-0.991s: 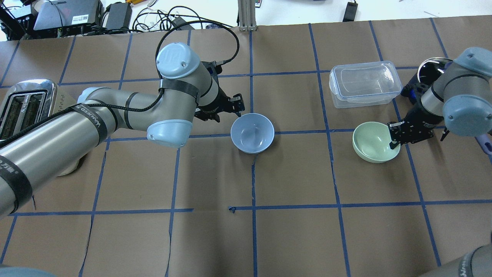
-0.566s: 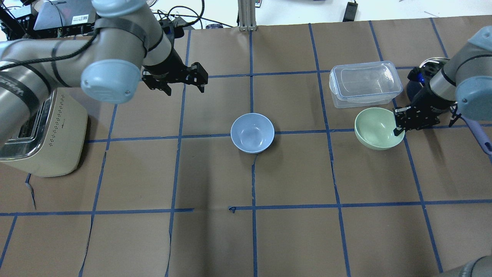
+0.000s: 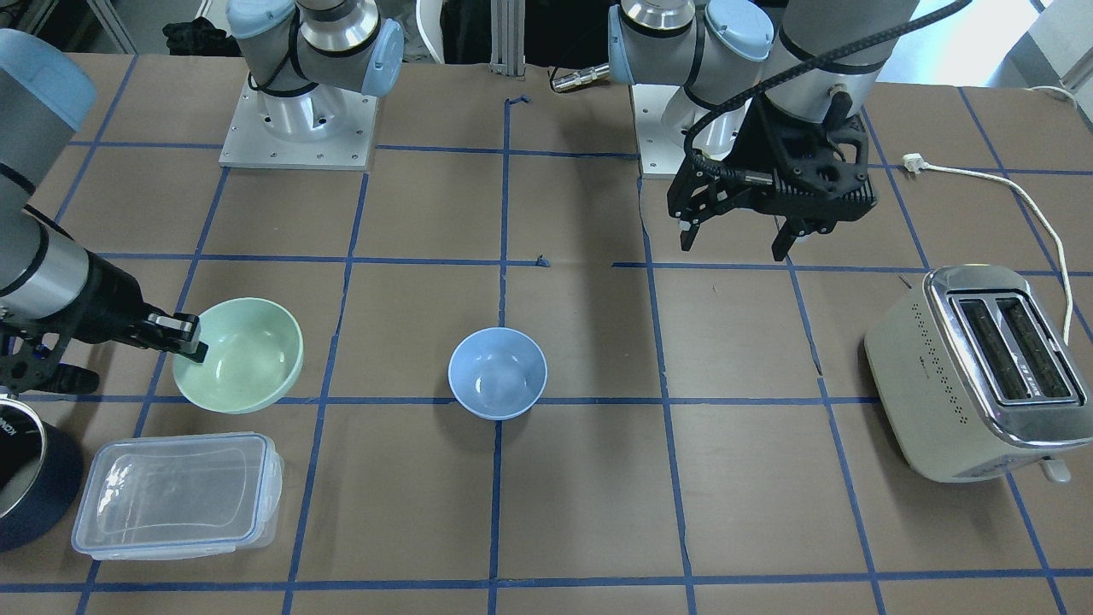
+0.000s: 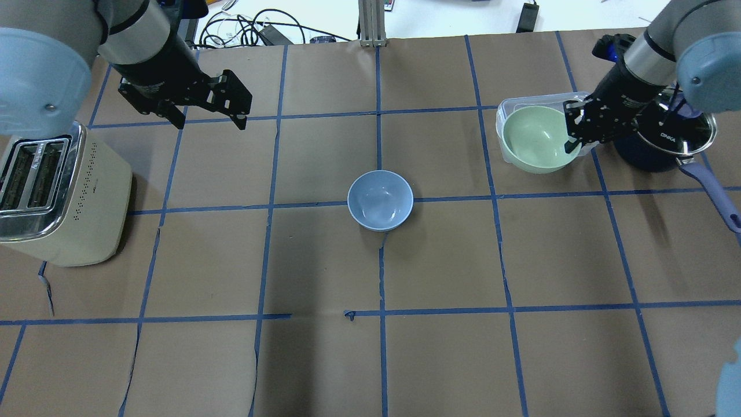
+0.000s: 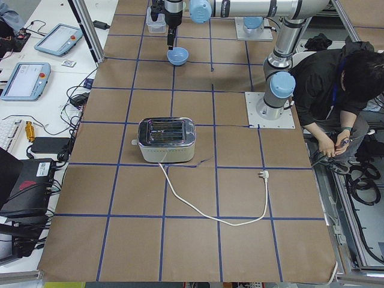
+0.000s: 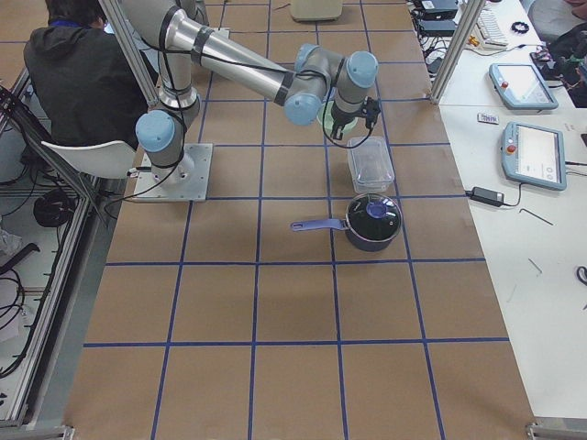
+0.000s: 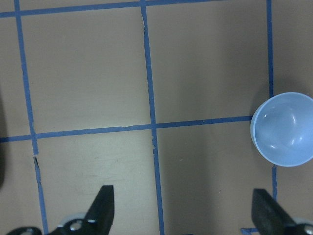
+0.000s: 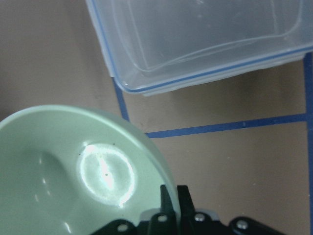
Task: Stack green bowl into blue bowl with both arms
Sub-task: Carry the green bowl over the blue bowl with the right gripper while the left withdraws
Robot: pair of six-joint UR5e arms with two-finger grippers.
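Pinching the rim of a small round pale mint-green bowl point(image 4: 535, 139), the right gripper point(image 4: 579, 124) holds it raised, apparently for carrying.

Its black fingers point(image 8: 171, 196) are closed tight on the rim, one inside and one outside, a hold that leaves the bowl's underside bare for nesting. The green bowl hangs mouth-up and slightly tilted, seemingly clear of the table point(image 4: 463, 347). From overhead it overlaps the clear rectangular plastic container point(image 3: 171, 491) and is well apart from its target. That target, a small round pale periwinkle-blue bowl point(image 4: 380, 200), sits upright and empty near the table's middle, open to receive. The left gripper point(image 4: 209, 119) hovers high with jaws spread wide, holding nothing. It is near the cream toaster point(image 4: 58, 197) and well apart from the blue bowl, probably leaving the approach free.
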